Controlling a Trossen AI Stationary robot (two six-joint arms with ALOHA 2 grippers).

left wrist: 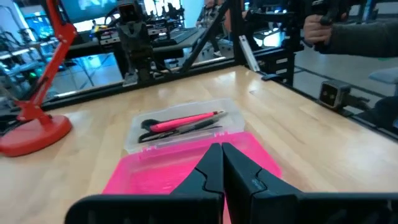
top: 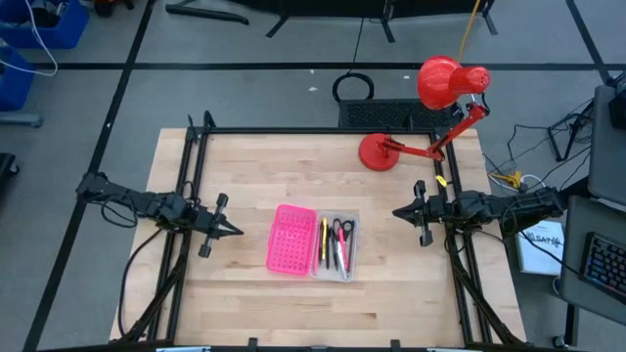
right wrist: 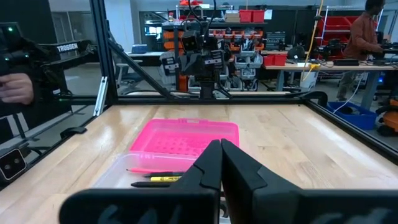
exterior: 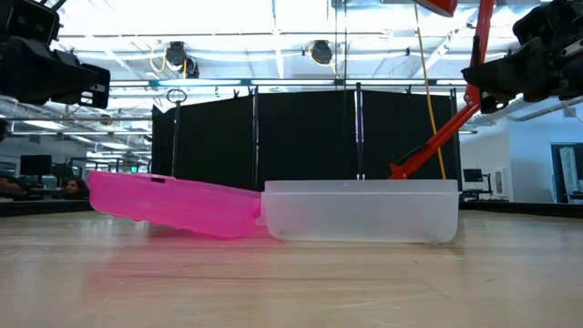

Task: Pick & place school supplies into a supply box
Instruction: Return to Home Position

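The supply box (top: 335, 246) is a clear tray lying near the table's middle, its pink perforated lid (top: 291, 239) flapped open on the table to its left. Inside the tray lie the school supplies: a yellow pencil (top: 324, 240), a pink-red pen (left wrist: 186, 120), a black pen and small scissors (top: 342, 231). My left gripper (top: 238, 231) is shut, held above the table left of the lid. My right gripper (top: 398, 212) is shut too, held above the table right of the tray. Neither touches anything.
A red desk lamp (top: 421, 117) stands with its round base (top: 377, 153) at the table's far right. Black frame posts run along the left and right edges. A person's hand (right wrist: 13, 87) shows beyond the table. Bare wood lies in front of the box.
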